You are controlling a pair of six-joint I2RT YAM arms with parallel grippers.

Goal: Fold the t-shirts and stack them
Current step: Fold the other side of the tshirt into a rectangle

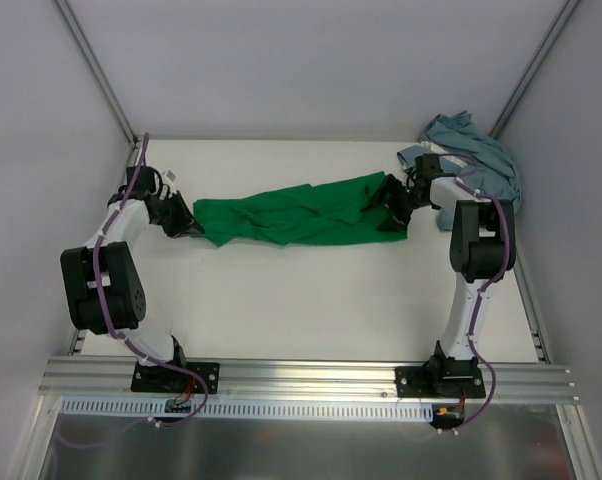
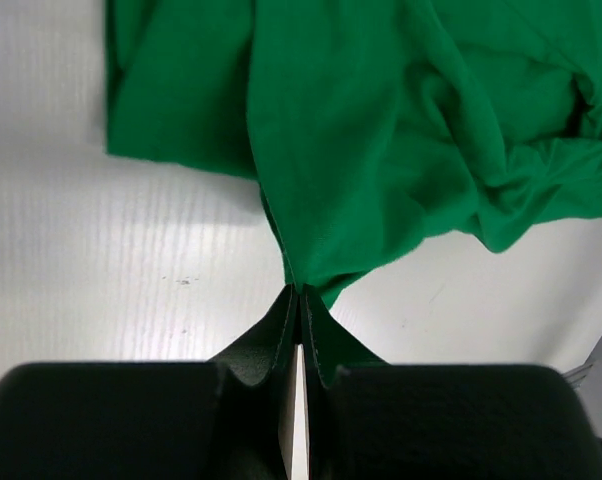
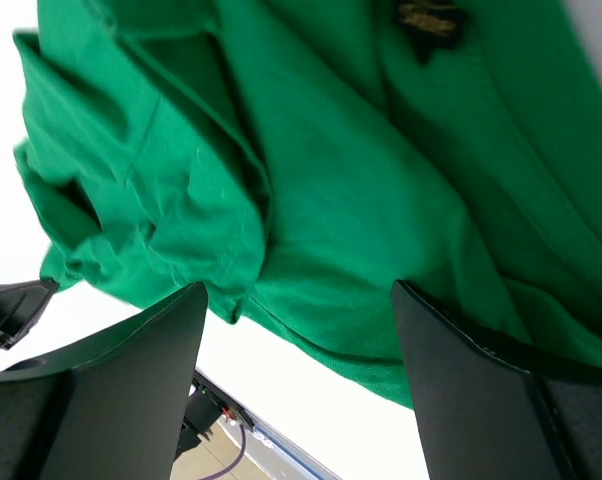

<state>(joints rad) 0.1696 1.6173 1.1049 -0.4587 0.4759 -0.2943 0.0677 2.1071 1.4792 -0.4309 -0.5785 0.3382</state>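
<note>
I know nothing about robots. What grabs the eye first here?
The bright green t-shirt, drawn out across the middle of the table. The left gripper is shut on its left end, and the right gripper stands open at its right end. A blue-grey t-shirt sits crumpled in the far right corner.

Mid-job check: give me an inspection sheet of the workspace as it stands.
Surface: white table.
Job's things: green t-shirt crumpled, unfolded, drawn out between the grippers; blue-grey t-shirt bunched at the far right corner.
Clutter: nothing seen.
Grippers: left gripper shut on the green t-shirt's left end; right gripper open at its right end.
Cables: purple cables run along both arms.
Surroundings: white walls; aluminium rail at the near edge.
</note>
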